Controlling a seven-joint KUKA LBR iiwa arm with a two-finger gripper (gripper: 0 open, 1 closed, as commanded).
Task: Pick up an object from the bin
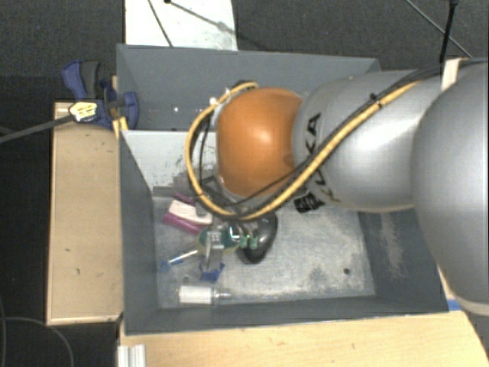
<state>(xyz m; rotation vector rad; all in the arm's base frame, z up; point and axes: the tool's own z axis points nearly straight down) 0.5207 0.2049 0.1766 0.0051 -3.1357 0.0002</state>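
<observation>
My gripper (229, 235) pokes out just under the arm's orange cover, low over the left middle of the bin floor. Against its right side lies a dark rounded oval thing (257, 245). Up and to the left lies a pink and purple block (183, 215). A small blue clip-like piece (212, 269) sits directly below the gripper, and a thin blue-tipped stick (179, 260) lies to its left. Whether anything is held is hidden by the cover.
A white cylinder (196, 296) lies along the bin's front wall at the left. The right half of the bin floor is bare grey metal. The big silver arm and its orange cover hang over the bin's back and middle.
</observation>
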